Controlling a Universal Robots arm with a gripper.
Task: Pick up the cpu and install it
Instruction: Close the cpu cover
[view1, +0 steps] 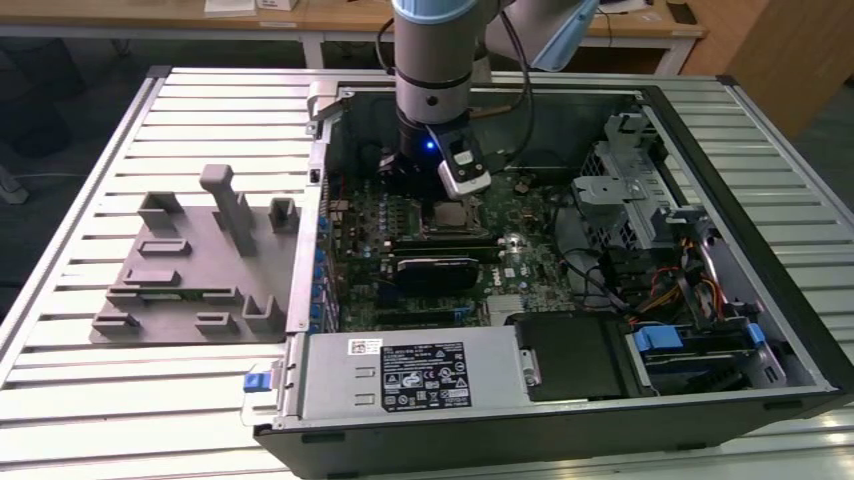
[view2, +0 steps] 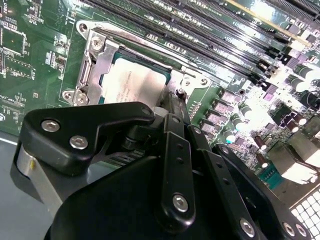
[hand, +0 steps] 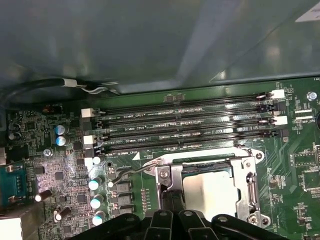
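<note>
cpu sits flat in the socket, silver top up and exposed, with the steel socket frame around it. Same in the second wrist view: the cpu is level inside the frame, not tilted.

Jaws are pressed together with nothing pinched between them. The tips hang right at the frame's edge, just beside the cpu. Can't tell whether they touch the frame. The thin wire lever lies just beside that same edge.

The memory slots run parallel just beside the socket on the green motherboard.

In the exterior view the arm comes straight down into the open computer case, which lies on the slatted table. The cpu is directly under the wrist, towards the far side of the board. The power supply sits at the near edge of the case. The grey holder tray lies on the table at the exterior view's left of the case, well apart from the jaws.
</note>
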